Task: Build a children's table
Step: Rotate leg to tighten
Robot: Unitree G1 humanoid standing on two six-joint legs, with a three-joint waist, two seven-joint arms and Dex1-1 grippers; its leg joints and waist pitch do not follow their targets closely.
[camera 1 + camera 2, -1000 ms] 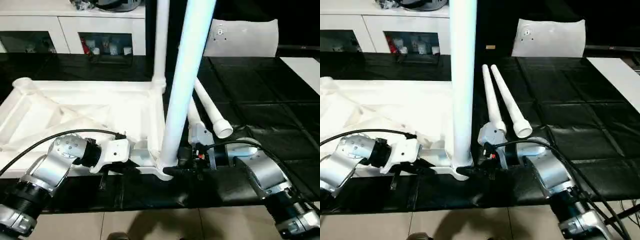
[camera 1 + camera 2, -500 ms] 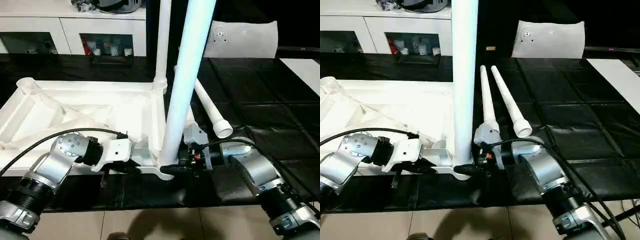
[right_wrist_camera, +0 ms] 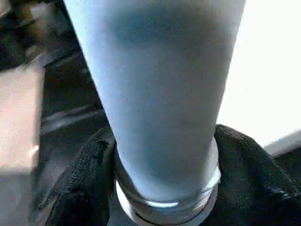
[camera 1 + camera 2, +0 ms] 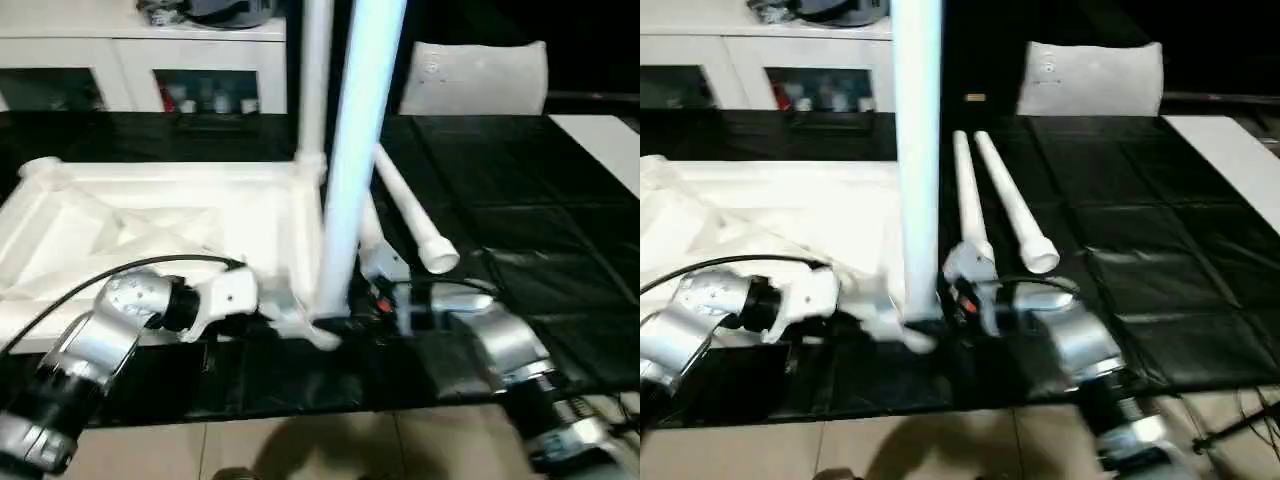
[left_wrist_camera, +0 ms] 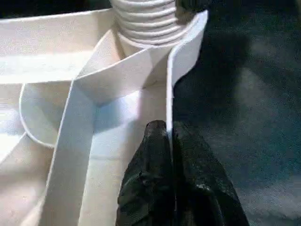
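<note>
The children's table top [image 4: 150, 215] lies upside down on the black mat, ribs up. One leg [image 4: 350, 150] stands in its near right corner socket, and another leg [image 4: 312, 80] stands in the far right socket. Two loose legs [image 4: 1005, 205] lie on the mat to the right. My left gripper [image 5: 170, 141] is shut on the top's thin rim wall [image 5: 171, 89] just beside the near socket. My right gripper [image 3: 164, 155] is closed around the near leg's base [image 3: 160, 117], with a black finger [image 3: 89, 160] on each side touching it.
A white cabinet [image 4: 140, 60] with dark openings runs along the back left. A white cushion-like bag [image 4: 470, 75] sits at the back right, and a white board [image 4: 610, 135] at the far right. Pale floor tiles [image 4: 300, 445] border the mat in front.
My right gripper's fingers have closed in on the base of the near leg. The left gripper keeps its pinch on the rim. The head views have shifted a little.
</note>
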